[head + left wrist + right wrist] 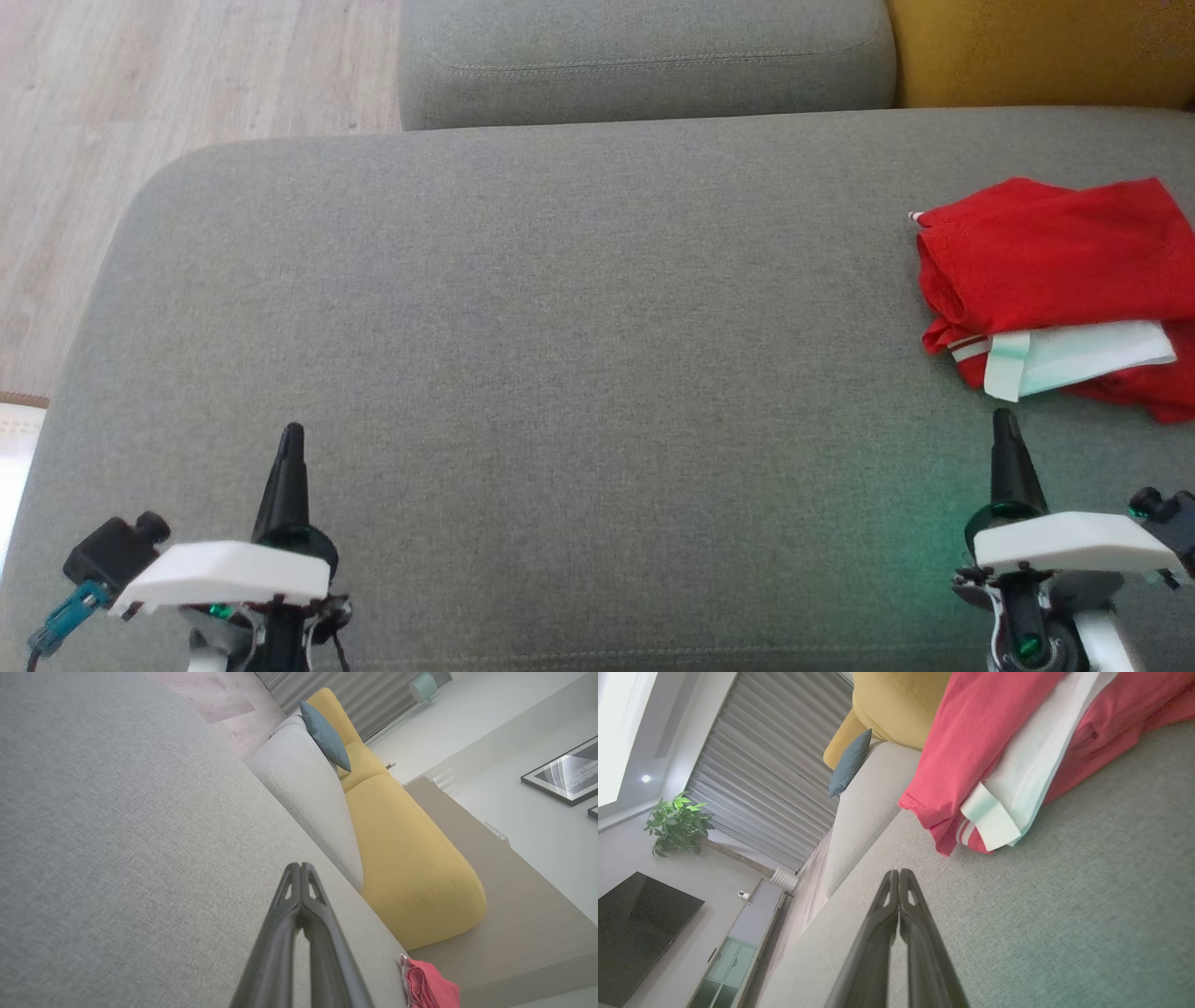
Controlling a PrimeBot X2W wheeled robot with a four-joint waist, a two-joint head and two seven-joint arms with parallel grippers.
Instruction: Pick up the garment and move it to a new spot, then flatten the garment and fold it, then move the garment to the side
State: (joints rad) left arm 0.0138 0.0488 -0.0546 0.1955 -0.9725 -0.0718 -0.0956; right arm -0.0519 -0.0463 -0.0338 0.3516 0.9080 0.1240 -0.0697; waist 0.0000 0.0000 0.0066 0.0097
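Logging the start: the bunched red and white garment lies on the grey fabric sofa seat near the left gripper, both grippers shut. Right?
Wrong side: the head view shows the bunched red and white garment on the grey fabric sofa seat near the right gripper, far from the left gripper. Both grippers are shut.

One garment (1055, 271) (red) — two claws (293, 431) (1004, 415)

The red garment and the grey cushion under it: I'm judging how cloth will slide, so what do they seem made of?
Red garment: thin matte cloth, perhaps cotton; it folds softly, with a hemmed edge. Grey cushion: coarse woven upholstery, matte; a speckled weave shows.
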